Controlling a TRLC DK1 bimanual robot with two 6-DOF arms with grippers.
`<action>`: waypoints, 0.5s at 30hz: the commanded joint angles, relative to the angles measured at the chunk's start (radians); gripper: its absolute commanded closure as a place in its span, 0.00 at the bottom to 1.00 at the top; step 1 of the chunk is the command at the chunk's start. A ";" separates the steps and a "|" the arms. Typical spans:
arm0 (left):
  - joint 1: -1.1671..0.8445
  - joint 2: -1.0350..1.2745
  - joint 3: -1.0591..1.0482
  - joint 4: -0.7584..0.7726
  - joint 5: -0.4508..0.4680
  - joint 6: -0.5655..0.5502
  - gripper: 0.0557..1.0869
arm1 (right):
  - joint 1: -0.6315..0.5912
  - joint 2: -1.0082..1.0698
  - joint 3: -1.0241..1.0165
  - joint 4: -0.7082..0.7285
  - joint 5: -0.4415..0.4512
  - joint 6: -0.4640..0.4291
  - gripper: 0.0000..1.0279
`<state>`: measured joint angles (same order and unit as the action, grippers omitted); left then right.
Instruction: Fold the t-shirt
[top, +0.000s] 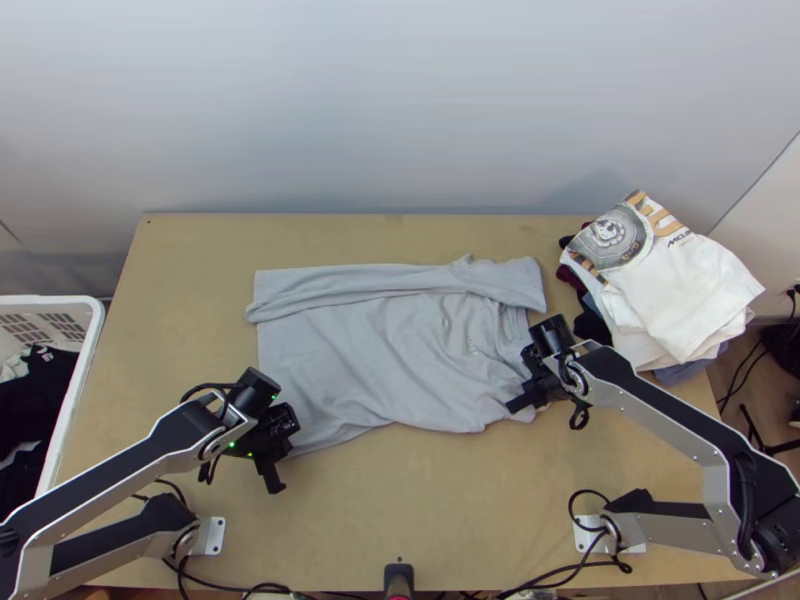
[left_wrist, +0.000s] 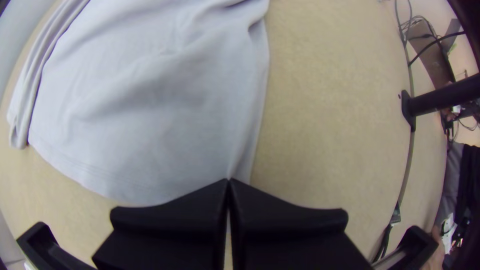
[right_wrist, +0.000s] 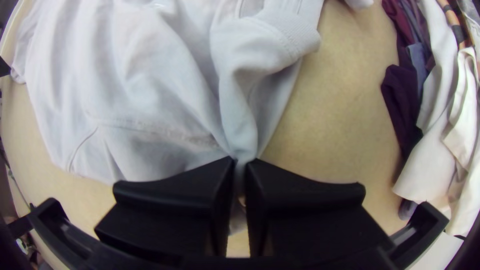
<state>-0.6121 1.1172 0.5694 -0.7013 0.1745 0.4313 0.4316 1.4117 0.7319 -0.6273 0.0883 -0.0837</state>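
The light grey t-shirt (top: 350, 360) lies across the middle of the table, a long strip along its far side folded over and its right part wrinkled. My left gripper (top: 272, 476) is at its near left corner; in the left wrist view the left gripper (left_wrist: 228, 182) is shut on the t-shirt (left_wrist: 165, 100) near the hem, a crease running to the fingertips. At the near right part is my right gripper (top: 520, 402). In the right wrist view the right gripper (right_wrist: 243, 162) is shut on bunched fabric of the t-shirt (right_wrist: 150, 90), beside a ribbed band.
A pile of clothes (top: 680, 290), white on top, sits at the table's far right corner. At the left stands a white basket (top: 85, 375) holding dark clothes. Bare table (top: 400, 500) lies between the t-shirt and the near edge, where a small black post (top: 398, 575) stands.
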 joint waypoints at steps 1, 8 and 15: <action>0.040 -0.016 0.030 -0.069 0.017 0.004 0.95 | 0.001 -0.020 0.001 0.001 -0.002 -0.013 0.97; 0.138 -0.026 0.150 -0.279 0.079 0.043 0.95 | -0.008 -0.122 0.001 -0.074 -0.013 -0.019 0.97; 0.334 -0.030 0.190 -0.365 0.080 0.202 0.95 | -0.027 -0.191 0.006 -0.206 -0.085 -0.071 0.97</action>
<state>-0.4377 1.0878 0.7052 -0.9703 0.2413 0.5205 0.4133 1.2888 0.7319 -0.7357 0.0551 -0.1253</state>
